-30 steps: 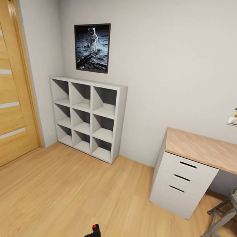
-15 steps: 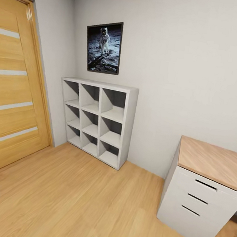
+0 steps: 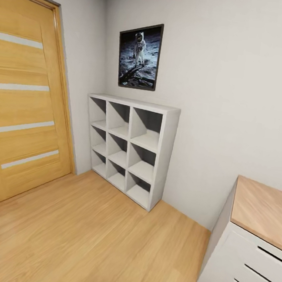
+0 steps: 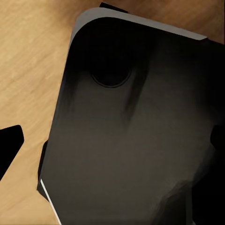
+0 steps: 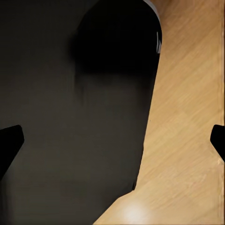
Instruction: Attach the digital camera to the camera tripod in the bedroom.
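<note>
The head view takes in a corner of the bedroom: a wooden door point(image 3: 27, 101), a framed astronaut poster point(image 3: 139, 55) on the pale wall, a white cube shelf point(image 3: 129, 146) standing below it, the near end of a white desk point(image 3: 252, 241) with drawers and a wood top, and light plank floor point(image 3: 82, 235) in front. In the left wrist view two dark fingertips of the left gripper point(image 4: 112, 140) jut in, one from each side edge, and between and beyond the fingers sits a broad black rounded panel, apparently part of the robot's own body, with floor past it. In the right wrist view the right gripper point(image 5: 112, 136) shows dark tips at both edges, well apart with nothing between them, so those jaws stand apart and empty; ahead of them lies a similar black body and bare planks. The left jaws are apart too, since both tips are visible at opposite edges. I cannot make out the digital camera or the camera tripod anywhere, so where they stand relative to either set of jaws is unknown. The robot seems to be in transit or scanning the room. The risks I judge from here: turning near the desk corner or shelf could clip the base against furniture, and heading on without locating the tripod could waste the approach
</note>
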`<state>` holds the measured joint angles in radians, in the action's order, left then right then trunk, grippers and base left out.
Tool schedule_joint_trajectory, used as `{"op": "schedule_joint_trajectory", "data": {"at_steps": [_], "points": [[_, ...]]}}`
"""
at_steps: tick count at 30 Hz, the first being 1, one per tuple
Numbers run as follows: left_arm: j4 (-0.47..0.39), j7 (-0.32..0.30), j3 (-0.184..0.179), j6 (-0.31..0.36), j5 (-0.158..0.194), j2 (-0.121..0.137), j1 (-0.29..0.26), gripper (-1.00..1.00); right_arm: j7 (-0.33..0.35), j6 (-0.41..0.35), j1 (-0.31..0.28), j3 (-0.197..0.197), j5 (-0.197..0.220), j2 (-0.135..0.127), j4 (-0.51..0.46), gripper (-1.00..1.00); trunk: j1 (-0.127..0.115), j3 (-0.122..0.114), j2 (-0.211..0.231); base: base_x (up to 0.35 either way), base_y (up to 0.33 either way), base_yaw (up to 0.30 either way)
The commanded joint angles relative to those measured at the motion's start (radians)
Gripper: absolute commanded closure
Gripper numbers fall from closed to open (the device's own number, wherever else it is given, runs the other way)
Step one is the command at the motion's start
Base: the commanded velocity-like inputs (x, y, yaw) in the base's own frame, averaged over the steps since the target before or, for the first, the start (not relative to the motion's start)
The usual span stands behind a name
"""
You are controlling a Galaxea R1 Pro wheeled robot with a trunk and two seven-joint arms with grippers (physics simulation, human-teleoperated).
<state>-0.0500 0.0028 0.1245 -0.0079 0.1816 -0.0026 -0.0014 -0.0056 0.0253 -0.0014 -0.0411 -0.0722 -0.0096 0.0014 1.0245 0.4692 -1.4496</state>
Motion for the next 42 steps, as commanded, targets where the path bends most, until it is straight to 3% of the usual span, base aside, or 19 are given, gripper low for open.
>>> {"op": "schedule_joint_trajectory", "data": {"at_steps": [1,8,21,42], "points": [[-0.001,0.000,0.006,-0.001,0.003,0.000,0.000,-1.00,-0.001,0.002,0.000,-0.003,-0.008,0.000,0.000,-1.00,0.000,0.001,0.000,0.281,-0.231,0.267],[-0.001,0.000,0.006,0.007,0.004,0.000,0.000,-1.00,-0.001,0.002,0.000,-0.003,-0.008,-0.001,0.000,-1.00,0.000,0.001,0.000,0.281,-0.231,0.206],[-0.002,-0.001,0.007,-0.004,0.001,0.001,0.000,-1.00,-0.001,0.002,0.000,-0.003,-0.006,-0.001,0.000,-1.00,0.000,0.001,0.000,0.271,-0.221,0.012],[-0.005,-0.003,0.014,-0.006,0.004,0.001,0.000,-1.00,-0.001,0.002,0.000,-0.005,-0.006,-0.003,0.000,-1.00,0.000,0.001,0.000,0.014,-0.012,0.000]]}}
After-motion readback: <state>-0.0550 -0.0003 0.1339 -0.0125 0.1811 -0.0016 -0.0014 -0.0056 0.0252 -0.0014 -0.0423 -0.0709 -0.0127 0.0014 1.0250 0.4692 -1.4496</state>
